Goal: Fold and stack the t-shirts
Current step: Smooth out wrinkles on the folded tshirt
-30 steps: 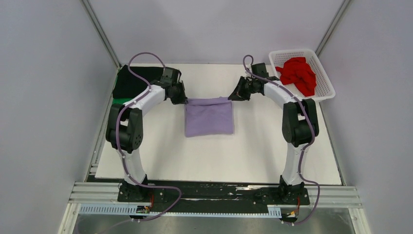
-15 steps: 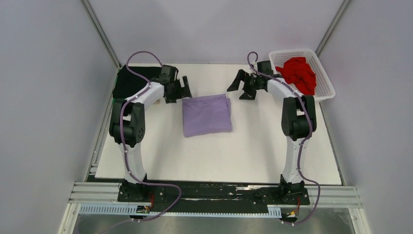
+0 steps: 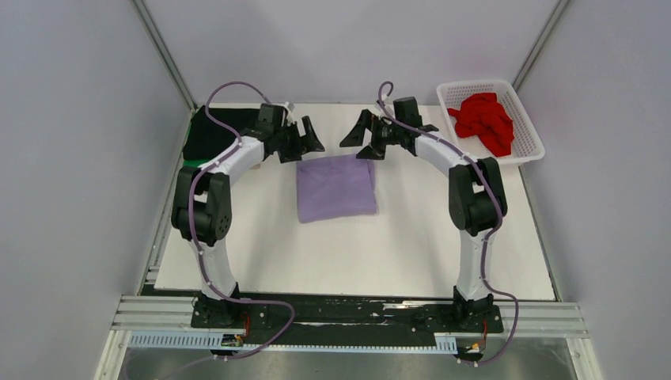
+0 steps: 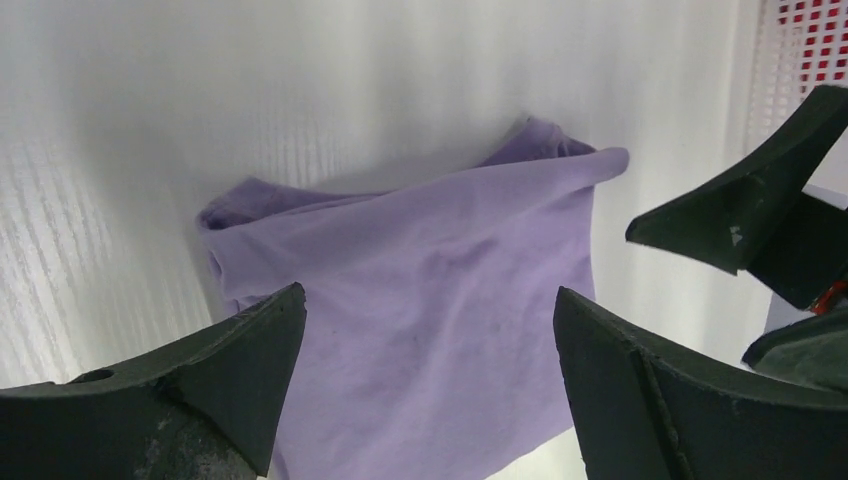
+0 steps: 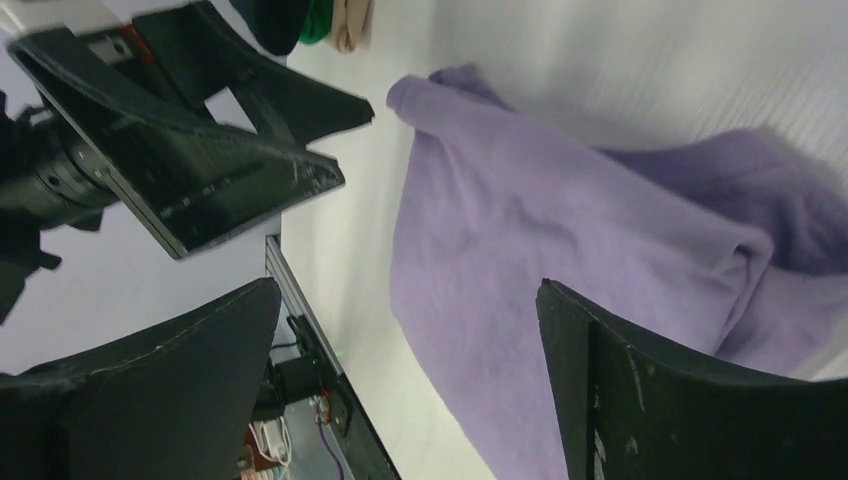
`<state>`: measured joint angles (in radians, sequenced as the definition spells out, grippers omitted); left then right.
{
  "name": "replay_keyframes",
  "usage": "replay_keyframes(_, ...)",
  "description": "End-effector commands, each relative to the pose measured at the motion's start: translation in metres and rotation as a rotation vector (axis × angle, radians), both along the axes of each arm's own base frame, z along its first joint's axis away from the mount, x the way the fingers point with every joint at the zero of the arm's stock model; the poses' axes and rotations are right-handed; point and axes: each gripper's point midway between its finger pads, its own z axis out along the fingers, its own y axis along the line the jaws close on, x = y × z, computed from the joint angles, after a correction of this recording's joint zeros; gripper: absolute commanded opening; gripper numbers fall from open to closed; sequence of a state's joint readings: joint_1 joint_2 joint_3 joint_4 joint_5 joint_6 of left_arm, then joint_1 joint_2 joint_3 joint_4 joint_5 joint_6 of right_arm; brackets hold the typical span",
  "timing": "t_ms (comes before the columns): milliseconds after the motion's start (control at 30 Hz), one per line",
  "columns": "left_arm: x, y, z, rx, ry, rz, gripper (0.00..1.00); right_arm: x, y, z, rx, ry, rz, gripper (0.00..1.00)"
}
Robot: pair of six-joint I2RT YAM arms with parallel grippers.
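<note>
The lavender t-shirt [image 3: 336, 188] lies folded in a rough square on the white table [image 3: 427, 253], its far edge slightly rumpled [image 4: 420, 250] [image 5: 560, 230]. My left gripper [image 3: 308, 137] [image 4: 428, 300] hovers open just above the shirt's far-left corner, holding nothing. My right gripper [image 3: 358, 141] [image 5: 408, 290] hovers open above the far-right corner, also without cloth. The two grippers face each other a short way apart. A red t-shirt [image 3: 484, 120] lies crumpled in the basket. The black t-shirt [image 3: 207, 134] lies at the far left, with a strip of green cloth [image 5: 318, 22] beside it.
The white latticed basket [image 3: 528, 146] stands at the table's far right corner. Grey walls close in the back and both sides. My arms' bases sit on the black rail [image 3: 348, 313] at the near edge.
Both grippers let go of the lavender t-shirt's far corners and opened. They then rose and moved toward the back and toward each other. The shirt settled flat.
</note>
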<state>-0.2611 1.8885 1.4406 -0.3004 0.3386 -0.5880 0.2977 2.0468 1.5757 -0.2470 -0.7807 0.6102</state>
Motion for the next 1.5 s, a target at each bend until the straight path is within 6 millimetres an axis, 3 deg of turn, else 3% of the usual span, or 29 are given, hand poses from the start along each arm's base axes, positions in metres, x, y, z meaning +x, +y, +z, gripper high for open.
replay_keyframes(0,0.012,-0.011,-0.011,-0.045,0.024,-0.001,1.00,0.049,-0.004,-0.016,0.037,0.036,-0.124,1.00)
replay_keyframes(233,0.036,-0.022,-0.046,-0.069,0.076,0.009,1.00,0.093,-0.043,-0.088,-0.027,0.167,-0.329,1.00)
replay_keyframes(267,0.037,-0.022,-0.059,-0.063,0.103,0.013,1.00,0.092,-0.047,-0.097,-0.030,0.190,-0.341,1.00)
replay_keyframes(300,0.042,-0.023,-0.059,-0.060,0.100,0.014,1.00,0.090,-0.050,-0.103,-0.028,0.210,-0.343,1.00)
replay_keyframes(333,0.040,-0.022,-0.074,-0.045,0.136,0.017,1.00,0.088,-0.052,-0.109,-0.035,0.224,-0.346,1.00)
replay_keyframes(367,0.044,-0.021,-0.076,-0.039,0.138,0.024,1.00,0.085,-0.054,-0.116,-0.044,0.237,-0.349,1.00)
replay_keyframes(400,0.042,-0.020,-0.090,-0.027,0.171,0.028,1.00,0.081,-0.054,-0.121,-0.050,0.247,-0.345,1.00)
replay_keyframes(533,0.031,-0.018,-0.111,-0.013,0.236,0.028,1.00,0.069,-0.057,-0.133,-0.073,0.266,-0.338,1.00)
replay_keyframes(633,0.024,-0.017,-0.103,-0.020,0.235,0.014,1.00,0.070,-0.060,-0.122,-0.082,0.230,-0.330,1.00)
replay_keyframes(733,0.035,-0.007,-0.063,0.039,0.134,0.035,1.00,0.079,-0.065,-0.087,-0.112,0.133,-0.329,1.00)
replay_keyframes(800,0.041,0.000,-0.032,0.066,0.071,0.050,1.00,0.082,-0.068,-0.049,-0.118,0.048,-0.328,1.00)
replay_keyframes(833,0.040,0.001,-0.023,0.072,0.057,0.052,1.00,0.079,-0.069,-0.034,-0.122,0.016,-0.328,1.00)
replay_keyframes(900,0.037,0.004,0.017,0.069,-0.023,0.048,1.00,0.067,-0.069,-0.009,-0.125,-0.030,-0.325,1.00)
replay_keyframes(1033,0.006,-0.008,0.046,0.015,-0.058,-0.024,1.00,0.016,-0.045,0.015,-0.066,-0.036,-0.227,1.00)
replay_keyframes(1067,-0.008,-0.012,0.039,-0.009,-0.030,-0.056,1.00,0.000,-0.034,0.016,-0.034,-0.019,-0.189,1.00)
replay_keyframes(1100,-0.015,-0.019,0.050,-0.041,-0.058,-0.076,1.00,-0.016,-0.024,0.019,0.004,0.000,-0.151,1.00)
replay_keyframes(1133,-0.030,-0.025,0.040,-0.067,-0.023,-0.109,1.00,-0.029,-0.014,0.021,0.037,0.019,-0.122,1.00)
replay_keyframes(1167,-0.037,-0.034,0.051,-0.099,-0.055,-0.131,1.00,-0.042,-0.004,0.020,0.066,0.033,-0.090,1.00)
replay_keyframes(1200,-0.052,-0.039,0.038,-0.120,-0.018,-0.159,1.00,-0.052,0.004,0.020,0.087,0.047,-0.071,1.00)
replay_keyframes(1233,-0.059,-0.049,0.045,-0.147,-0.042,-0.185,1.00,-0.060,0.009,0.017,0.097,0.063,-0.061,1.00)
replay_keyframes(1333,-0.091,-0.070,0.023,-0.188,0.008,-0.264,1.00,-0.066,0.011,-0.003,0.102,0.117,-0.094,1.00)
replay_keyframes(1467,-0.126,-0.097,-0.010,-0.260,0.081,-0.376,1.00,-0.081,-0.002,-0.058,0.033,0.256,-0.166,1.00)
